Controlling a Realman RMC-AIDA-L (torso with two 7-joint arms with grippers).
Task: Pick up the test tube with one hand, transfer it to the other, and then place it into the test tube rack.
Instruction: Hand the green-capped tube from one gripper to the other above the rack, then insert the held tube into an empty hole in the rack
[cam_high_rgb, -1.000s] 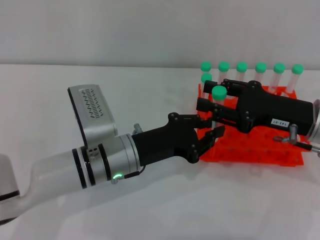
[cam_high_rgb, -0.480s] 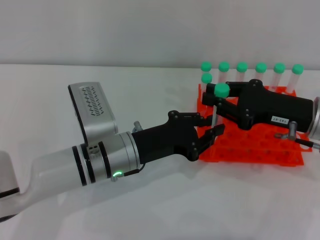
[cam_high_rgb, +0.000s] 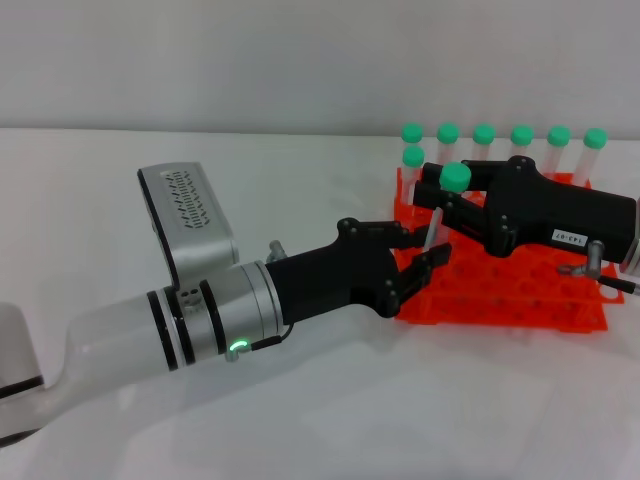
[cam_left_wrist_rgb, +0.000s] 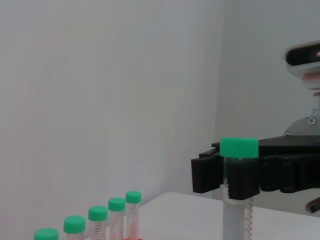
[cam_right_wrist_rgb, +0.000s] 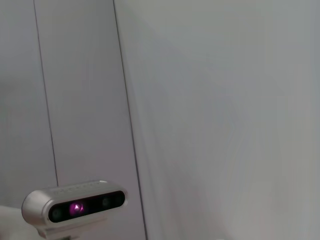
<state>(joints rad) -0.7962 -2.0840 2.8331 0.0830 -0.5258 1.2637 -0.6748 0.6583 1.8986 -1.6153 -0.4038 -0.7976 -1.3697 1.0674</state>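
Note:
The test tube (cam_high_rgb: 436, 222), clear with a green cap, hangs tilted in my right gripper (cam_high_rgb: 443, 199), which is shut on it just under the cap, above the near left corner of the orange-red rack (cam_high_rgb: 520, 300). My left gripper (cam_high_rgb: 420, 250), on the arm with the green ring, is nearly closed, and its fingertips stand either side of the tube's lower end. The left wrist view shows the tube (cam_left_wrist_rgb: 235, 220) clamped in the right gripper's black fingers (cam_left_wrist_rgb: 243, 180). The right wrist view shows no gripper.
Several more green-capped tubes (cam_high_rgb: 521, 140) stand in the rack's back row and far left corner; they also show in the left wrist view (cam_left_wrist_rgb: 95, 220). The left arm's silver camera housing (cam_high_rgb: 188, 225) sticks up over the white table (cam_high_rgb: 300, 420).
My right gripper has closed on the tube and shifted slightly to the right, further over the rack. The left gripper stays nearly closed and has shifted only slightly.

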